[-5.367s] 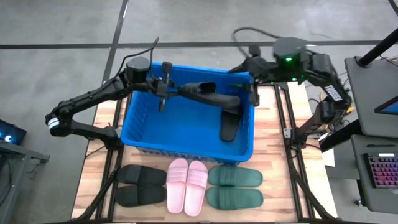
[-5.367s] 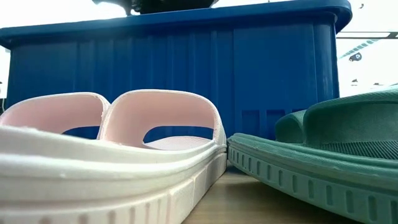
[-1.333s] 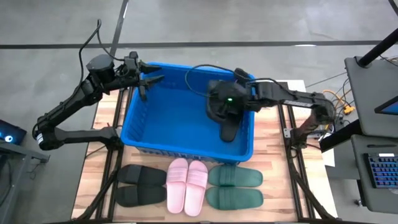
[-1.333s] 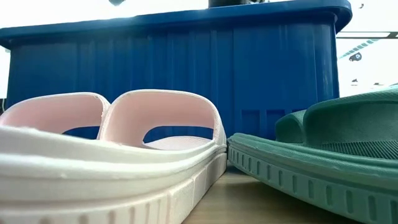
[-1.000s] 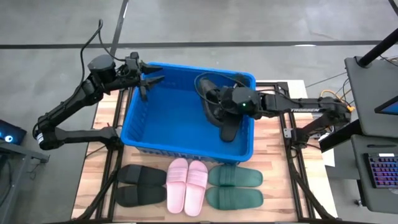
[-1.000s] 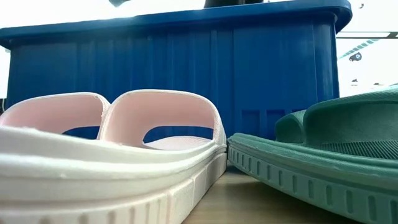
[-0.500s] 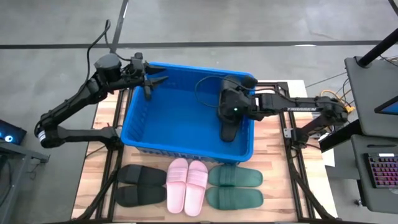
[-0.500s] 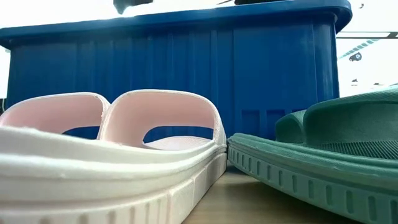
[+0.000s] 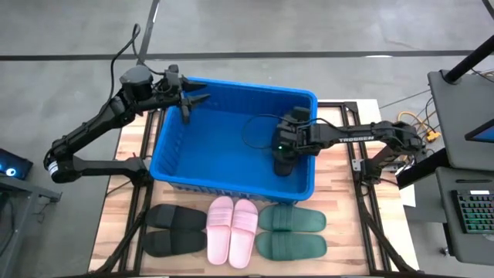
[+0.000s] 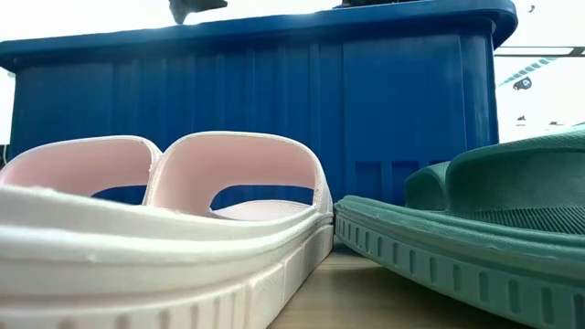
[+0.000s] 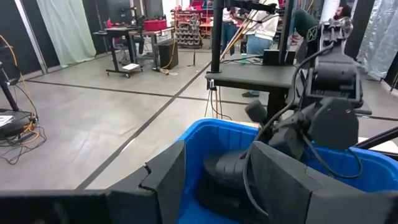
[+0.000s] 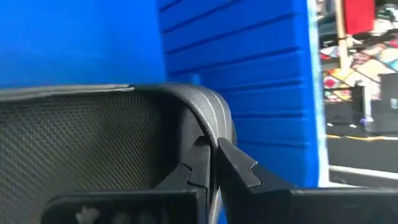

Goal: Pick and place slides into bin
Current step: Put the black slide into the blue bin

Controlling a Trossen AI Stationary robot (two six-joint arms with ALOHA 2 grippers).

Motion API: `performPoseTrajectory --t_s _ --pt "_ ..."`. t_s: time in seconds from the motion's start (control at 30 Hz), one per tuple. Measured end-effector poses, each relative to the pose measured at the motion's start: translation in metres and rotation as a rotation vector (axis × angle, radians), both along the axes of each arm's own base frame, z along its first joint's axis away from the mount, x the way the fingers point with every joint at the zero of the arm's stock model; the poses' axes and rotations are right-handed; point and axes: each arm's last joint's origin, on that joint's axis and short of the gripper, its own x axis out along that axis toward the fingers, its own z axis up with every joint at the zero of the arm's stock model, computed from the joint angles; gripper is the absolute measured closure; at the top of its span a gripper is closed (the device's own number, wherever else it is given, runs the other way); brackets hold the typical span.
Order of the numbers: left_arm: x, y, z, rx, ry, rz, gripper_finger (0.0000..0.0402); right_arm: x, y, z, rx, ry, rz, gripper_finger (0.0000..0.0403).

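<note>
The blue bin [image 9: 202, 148] stands mid-table. A black slide [image 9: 285, 165] lies inside it by the right wall, and my right gripper [image 9: 280, 149] reaches in from the right and is shut on it. The right wrist view shows the slide's strap [image 12: 186, 102] in front of the bin wall [image 12: 249, 68]. My left gripper [image 9: 193, 105] hangs open over the bin's far left corner and holds nothing. A black pair [image 9: 174, 230], a pink pair [image 9: 232, 230] and a green pair [image 9: 292, 232] lie soles down on the table in front of the bin. My right gripper pinches the edge of the black slide's strap [image 12: 210, 132] between its two fingertips [image 12: 200, 163]. The arm comes in over the bin's right wall and slants down. The slide sits low in the bin beside the right wall, its near end [image 9: 284, 170] toward the bin's front.
The bin's left and middle floor [image 9: 216, 143] is bare. The low view has the pink slides [image 10: 183, 210] and a green slide [image 10: 475, 233] close up against the bin's front wall [image 10: 274, 91]. A cable [image 9: 258, 130] loops over the right gripper. People and racks show beyond the table.
My right gripper, shut on the black slide, has gone down into the bin and toward its near right corner, taking the slide with it. My left gripper has shifted slightly toward the table's right and stays open.
</note>
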Motion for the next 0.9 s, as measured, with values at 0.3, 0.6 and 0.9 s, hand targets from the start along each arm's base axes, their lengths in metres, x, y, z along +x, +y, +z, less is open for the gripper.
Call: performPoseTrajectory --t_s 0.3,0.6,0.9 --pt "-0.001 0.001 0.001 0.017 0.005 0.004 0.0233 -0.007 -0.010 -0.036 -0.012 0.097 0.085 0.0394" --pt "-0.001 0.002 0.000 0.016 0.006 0.015 0.0233 -0.011 -0.023 -0.049 -0.041 0.123 0.113 0.0394" --pt "-0.001 0.002 0.000 0.016 0.007 0.016 0.0233 -0.011 -0.025 -0.042 0.046 0.106 0.106 0.0352"
